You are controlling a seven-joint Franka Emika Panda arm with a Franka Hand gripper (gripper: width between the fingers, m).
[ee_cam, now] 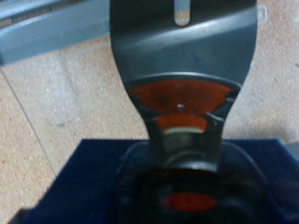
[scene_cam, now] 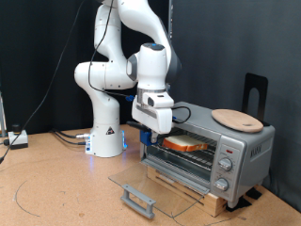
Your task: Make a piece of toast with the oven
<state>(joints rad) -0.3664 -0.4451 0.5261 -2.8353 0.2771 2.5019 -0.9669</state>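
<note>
Hovering at the small silver-grey toaster oven's (scene_cam: 212, 151) open mouth near the table's (scene_cam: 56, 188) right edge, the end effector (scene_cam: 155, 127) sits beside the pale golden-crusted toast slice (scene_cam: 185, 143) on the rack; it holds a dark spatula. A bump could shove the slice askew.

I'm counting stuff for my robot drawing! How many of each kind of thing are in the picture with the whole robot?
Robot arm with gripper: 1
Oven, door open: 1
Slice of toast on the rack: 1
Round wooden board on top of the oven: 1
Oven knobs: 2
Total: 6
</note>
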